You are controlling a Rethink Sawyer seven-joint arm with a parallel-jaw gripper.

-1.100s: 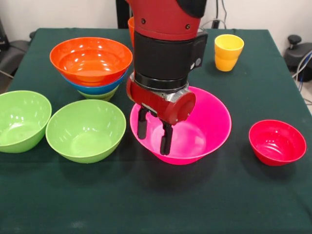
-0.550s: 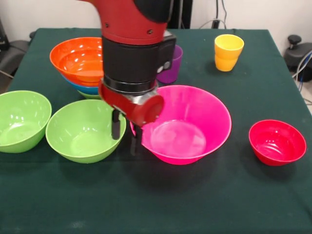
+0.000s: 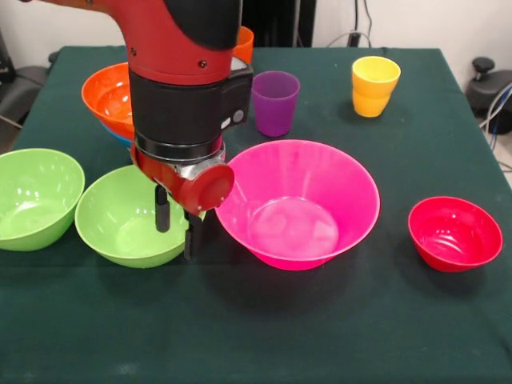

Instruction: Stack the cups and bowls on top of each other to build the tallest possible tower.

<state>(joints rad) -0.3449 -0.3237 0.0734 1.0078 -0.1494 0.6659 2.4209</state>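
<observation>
The spread-fingered tool [image 3: 176, 228] straddles the lime green bowl's [image 3: 120, 220] rim.

A dark green tablecloth [image 3: 320, 336] is spread over the table; cables [image 3: 498, 112] are seen at right.

No legible text or labels anywhere

The green-clothed table [image 3: 400, 320] carries bowls (lime, pink [image 3: 300, 204], red [image 3: 454, 234]) and purple [image 3: 274, 102] and yellow cups [image 3: 374, 86].
</observation>
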